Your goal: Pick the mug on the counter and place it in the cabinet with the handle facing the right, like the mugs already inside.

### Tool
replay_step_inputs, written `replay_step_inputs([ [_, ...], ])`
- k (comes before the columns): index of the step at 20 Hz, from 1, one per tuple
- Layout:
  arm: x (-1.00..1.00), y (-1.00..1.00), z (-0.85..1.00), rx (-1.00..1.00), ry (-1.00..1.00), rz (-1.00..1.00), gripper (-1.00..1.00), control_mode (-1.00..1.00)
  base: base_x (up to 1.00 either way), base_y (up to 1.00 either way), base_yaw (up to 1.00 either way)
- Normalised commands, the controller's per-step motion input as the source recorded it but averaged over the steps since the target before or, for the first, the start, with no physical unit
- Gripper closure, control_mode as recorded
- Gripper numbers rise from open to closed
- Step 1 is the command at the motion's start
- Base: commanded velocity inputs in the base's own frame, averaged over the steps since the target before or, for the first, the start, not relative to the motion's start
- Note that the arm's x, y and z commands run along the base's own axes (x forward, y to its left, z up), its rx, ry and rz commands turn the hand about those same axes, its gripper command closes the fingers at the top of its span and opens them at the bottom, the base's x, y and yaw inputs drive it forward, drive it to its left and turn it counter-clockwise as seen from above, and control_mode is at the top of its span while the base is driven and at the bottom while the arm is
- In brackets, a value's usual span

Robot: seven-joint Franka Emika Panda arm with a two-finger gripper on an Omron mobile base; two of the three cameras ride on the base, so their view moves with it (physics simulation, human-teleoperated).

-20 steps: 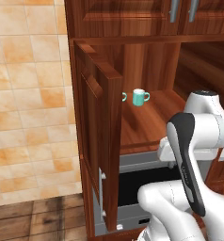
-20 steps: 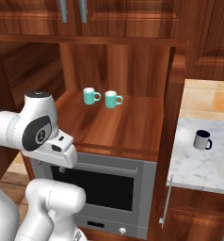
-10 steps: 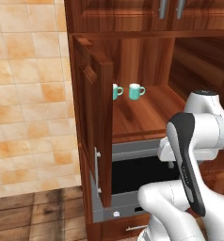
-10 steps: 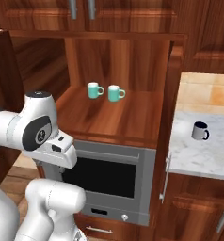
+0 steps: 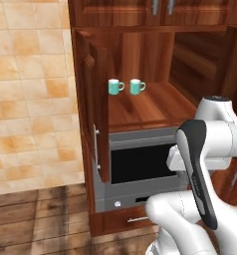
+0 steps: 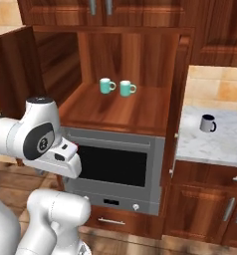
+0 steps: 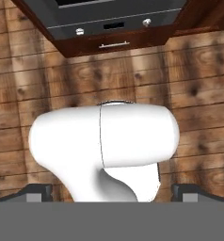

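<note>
Two teal mugs (image 6: 117, 87) unmarked; mug (image 6: 207, 123) plain grey.

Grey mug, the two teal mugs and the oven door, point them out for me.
grey mug (image 6: 207, 123), right base view, on its grey side wall.
teal mugs (image 6: 125, 88), right base view, on the right one's body.
oven door (image 6: 113, 165), right base view, on its dark glass.
</note>
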Motion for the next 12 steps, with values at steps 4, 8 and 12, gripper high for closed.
replay_step_inputs([
  [4,0.00,0.00,0.00,0.00,0.00,0.00,-1.00,1.00,-0.54,0.01,0.00],
  [8,0.00,0.00,0.00,0.00,0.00,0.00,-1.00,1.00,-0.53,0.00,0.00],
  [12,0.00,0.00,0.00,0.00,0.00,0.00,-1.00,1.00,-0.53,-0.02,0.00],
])
